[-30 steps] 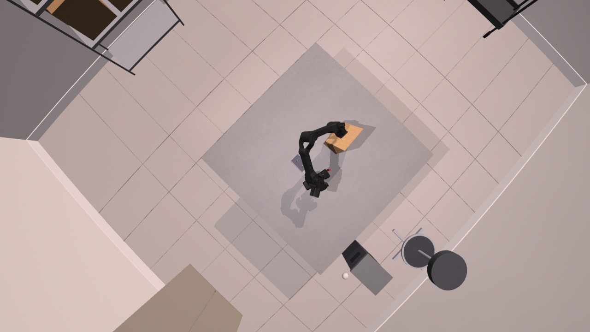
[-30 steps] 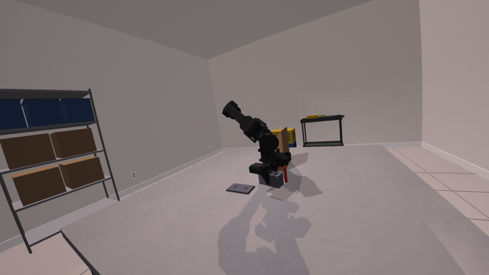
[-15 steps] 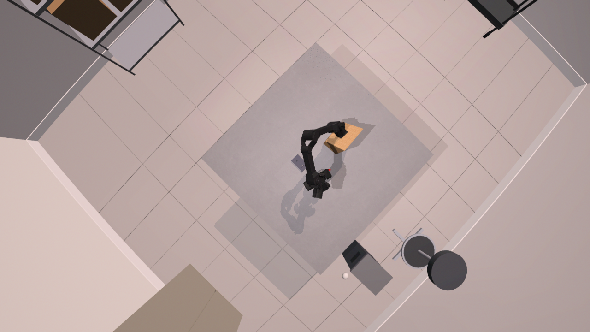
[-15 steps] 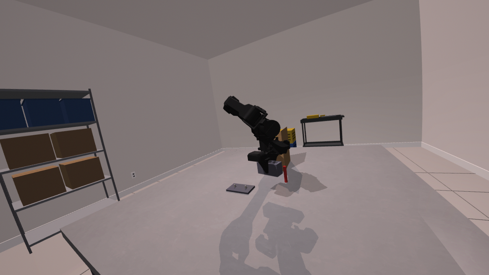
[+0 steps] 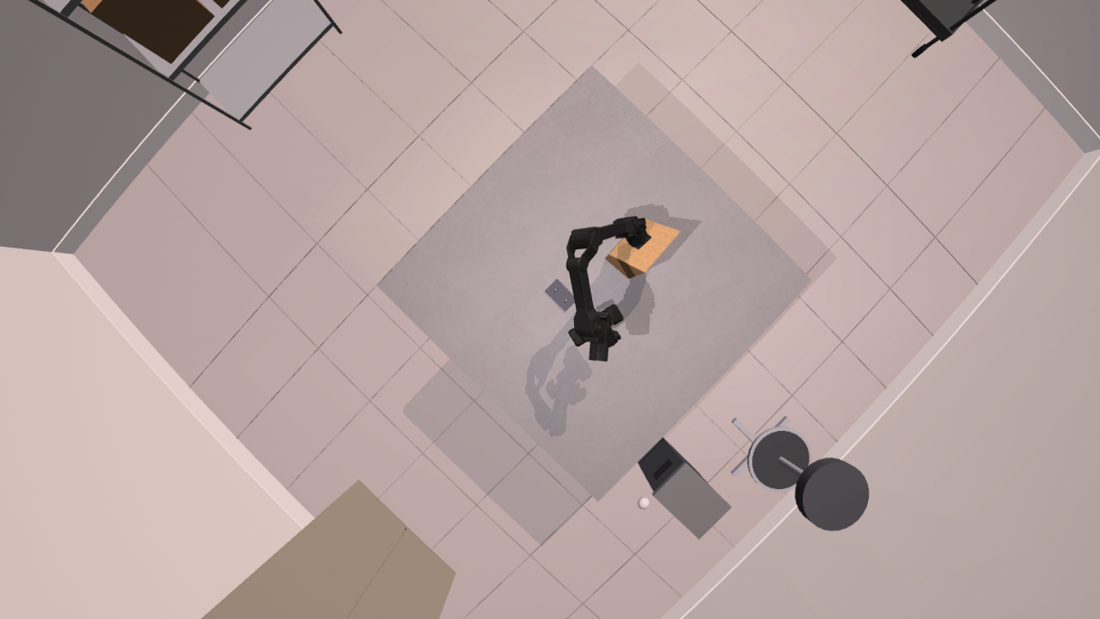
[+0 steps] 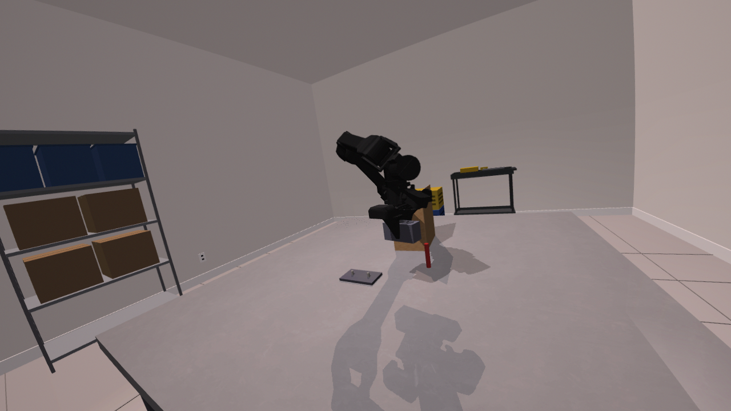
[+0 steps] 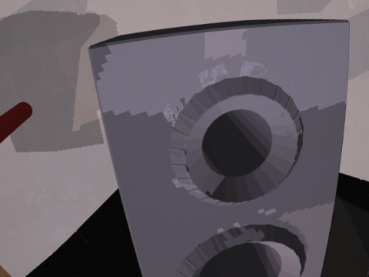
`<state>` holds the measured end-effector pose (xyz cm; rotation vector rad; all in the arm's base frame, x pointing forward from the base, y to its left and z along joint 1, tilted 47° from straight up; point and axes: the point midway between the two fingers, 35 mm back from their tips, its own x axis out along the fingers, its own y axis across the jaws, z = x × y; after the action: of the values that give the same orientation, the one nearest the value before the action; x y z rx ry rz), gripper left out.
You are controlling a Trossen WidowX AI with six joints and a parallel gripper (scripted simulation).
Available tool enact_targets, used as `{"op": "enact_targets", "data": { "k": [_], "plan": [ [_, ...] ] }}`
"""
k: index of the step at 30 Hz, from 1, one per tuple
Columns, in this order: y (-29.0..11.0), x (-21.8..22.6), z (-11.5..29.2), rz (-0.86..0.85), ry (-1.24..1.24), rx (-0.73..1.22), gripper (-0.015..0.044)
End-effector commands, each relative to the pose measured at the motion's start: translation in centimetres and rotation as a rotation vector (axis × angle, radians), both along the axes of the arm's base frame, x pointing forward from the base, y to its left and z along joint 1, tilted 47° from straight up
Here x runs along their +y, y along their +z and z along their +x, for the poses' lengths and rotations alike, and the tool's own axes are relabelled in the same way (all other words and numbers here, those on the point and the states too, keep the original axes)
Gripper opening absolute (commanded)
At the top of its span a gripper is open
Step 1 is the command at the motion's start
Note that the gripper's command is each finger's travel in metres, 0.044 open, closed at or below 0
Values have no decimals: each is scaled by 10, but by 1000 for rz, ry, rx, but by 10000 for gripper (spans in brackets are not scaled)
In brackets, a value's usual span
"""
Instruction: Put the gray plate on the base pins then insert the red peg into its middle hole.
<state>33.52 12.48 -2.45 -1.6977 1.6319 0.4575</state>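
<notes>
Gray plate (image 7: pixel 154 159); red peg (image 6: pixel 427 254); black arm (image 6: pixel 380 168); dark gray base (image 6: pixel 360 277).

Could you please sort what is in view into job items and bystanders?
Job items:
- gray plate with round holes, held in the black gripper
- flat gray base with two pins
- upright red peg

Bystanders:
- metal shelf rack
- black side table
- tan wooden box
</notes>
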Motion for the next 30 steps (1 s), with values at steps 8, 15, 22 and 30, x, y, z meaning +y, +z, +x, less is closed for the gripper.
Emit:
{"op": "enact_targets", "data": {
  "k": [8,15,22,30],
  "plan": [
    [11,-27,8,7,22,36,0],
    [18,-47,14,9,44,58,0],
    [25,-69,18,7,67,79,0],
    [33,-93,20,1,91,101,0]
  ]
}}
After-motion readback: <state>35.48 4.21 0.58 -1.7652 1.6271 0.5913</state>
